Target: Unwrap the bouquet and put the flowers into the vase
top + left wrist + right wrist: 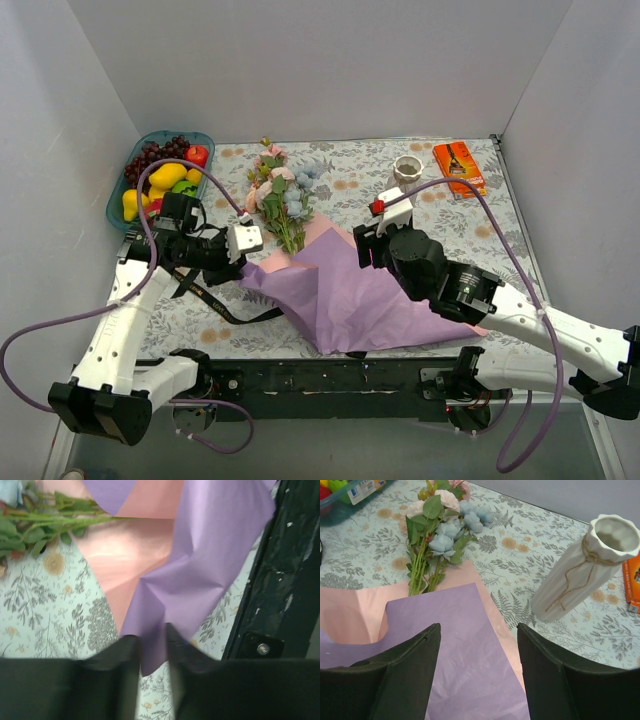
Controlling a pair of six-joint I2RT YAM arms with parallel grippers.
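Note:
The bouquet lies unwrapped: its paper (350,290), purple outside and pink inside, lies rumpled near the front edge. The flowers (280,195) lie on the cloth, their stems reaching onto the paper's far corner. My left gripper (248,240) sits at the paper's left corner. In the left wrist view a purple tip of the paper (200,555) lies in the narrow gap of the gripper (152,640), with cloth showing through the gap. My right gripper (479,627) hangs open over the purple sheet (460,645), holding nothing. The cream vase (575,572) stands upright to its right.
A black ribbon (215,300) lies loose on the cloth by the left arm. A teal fruit tray (120,195) sits at the far left. An orange box (458,165) lies right of the vase (407,168). Grey walls close three sides.

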